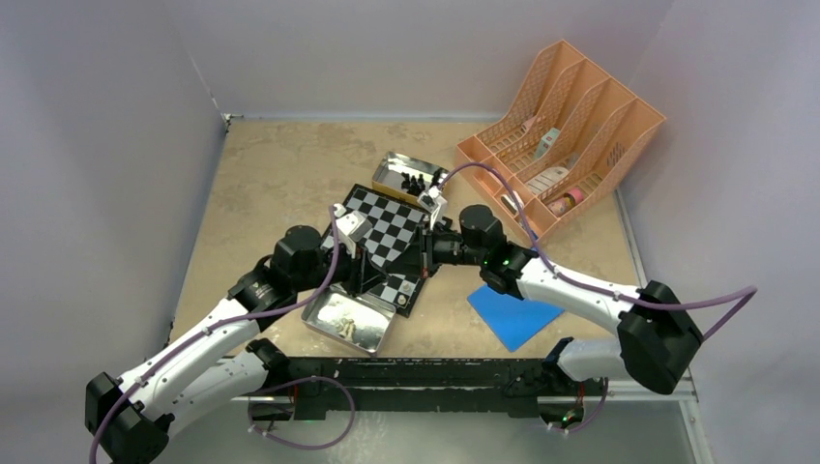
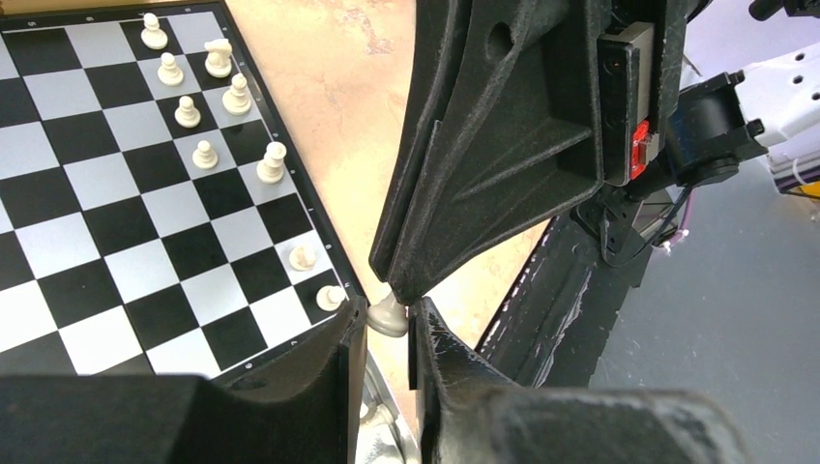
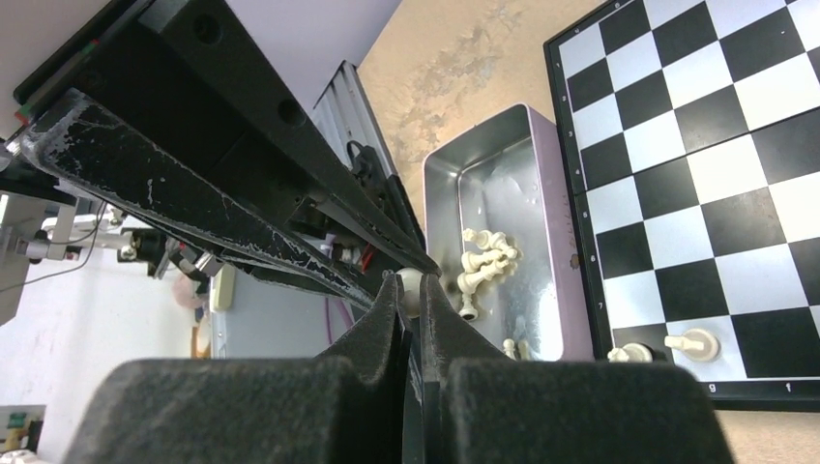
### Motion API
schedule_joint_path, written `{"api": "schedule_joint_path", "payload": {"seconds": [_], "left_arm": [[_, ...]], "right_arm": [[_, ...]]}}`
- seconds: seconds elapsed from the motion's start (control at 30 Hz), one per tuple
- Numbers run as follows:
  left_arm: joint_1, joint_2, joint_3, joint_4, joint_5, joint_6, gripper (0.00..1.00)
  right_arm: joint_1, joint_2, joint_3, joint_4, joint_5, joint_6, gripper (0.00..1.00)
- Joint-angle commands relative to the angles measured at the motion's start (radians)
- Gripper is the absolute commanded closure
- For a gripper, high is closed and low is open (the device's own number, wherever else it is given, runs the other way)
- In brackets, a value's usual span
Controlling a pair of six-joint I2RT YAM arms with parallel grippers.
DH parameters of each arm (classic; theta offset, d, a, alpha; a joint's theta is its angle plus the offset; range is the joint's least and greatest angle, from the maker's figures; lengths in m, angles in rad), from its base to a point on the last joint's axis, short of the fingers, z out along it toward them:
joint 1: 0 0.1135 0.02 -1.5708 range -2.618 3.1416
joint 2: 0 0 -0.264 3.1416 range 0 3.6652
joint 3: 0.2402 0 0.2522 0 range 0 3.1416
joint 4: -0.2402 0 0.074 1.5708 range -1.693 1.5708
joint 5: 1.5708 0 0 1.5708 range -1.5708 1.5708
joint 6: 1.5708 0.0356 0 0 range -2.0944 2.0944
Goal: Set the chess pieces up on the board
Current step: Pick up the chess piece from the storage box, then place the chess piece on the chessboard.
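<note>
The checkered board [image 1: 387,227] lies mid-table; several cream-white pieces [image 2: 205,153] stand along its right edge in the left wrist view. Both grippers meet above the board, close to its near-left edge. My left gripper [image 2: 382,324] is letting go of the base of a cream-white piece [image 2: 390,315]. My right gripper [image 3: 410,295] is shut on the round head of that same piece [image 3: 410,287]. The right gripper's fingers [image 2: 464,193] close on the piece from the side. In the top view the left gripper [image 1: 387,271] and right gripper [image 1: 418,259] hide the piece.
An open tin [image 1: 348,324] with loose white pieces [image 3: 488,256] lies by the board's near edge. A second tin [image 1: 411,174] with black pieces sits at the far edge. A blue flat square [image 1: 512,314] lies right, an orange file rack [image 1: 561,135] at back right.
</note>
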Motion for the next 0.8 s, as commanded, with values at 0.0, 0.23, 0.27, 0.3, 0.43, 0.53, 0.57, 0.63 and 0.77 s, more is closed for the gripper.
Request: {"api": "schedule_joint_path", "payload": {"seconds": [0.0,0.23,0.27,0.3,0.43,0.53,0.57,0.63,0.77], "left_arm": [[0.004,-0.002,0.019,0.044,-0.053,-0.028,0.77],[0.004,0.009,0.057,-0.047,-0.026,-0.021,0.46],[0.004,0.006,0.059,-0.054,-0.022,-0.021,0.44],[0.004,0.002,0.061,-0.06,-0.017,-0.019,0.41],[0.004,-0.028,0.071,-0.119,-0.016,-0.008,0.34],[0.004,-0.069,0.078,-0.153,-0.031,0.002,0.34],[0.004,-0.087,0.078,-0.155,-0.042,0.001,0.34],[0.004,-0.128,0.078,-0.155,-0.056,0.001,0.34],[0.004,-0.218,0.079,-0.167,-0.099,0.026,0.34]], "right_arm": [[0.003,-0.066,-0.01,0.0,0.021,0.002,1.0],[0.003,-0.093,0.055,-0.148,0.275,-0.071,1.0],[0.003,-0.089,0.063,-0.162,0.311,-0.078,1.0],[0.003,-0.079,0.077,-0.182,0.344,-0.092,1.0],[0.002,-0.009,0.164,-0.298,0.46,-0.177,1.0],[0.003,0.043,0.233,-0.342,0.548,-0.2,1.0],[0.004,0.063,0.255,-0.357,0.566,-0.208,1.0],[0.004,0.1,0.29,-0.382,0.608,-0.221,1.0],[0.01,0.194,0.358,-0.448,0.678,-0.247,1.0]]}}
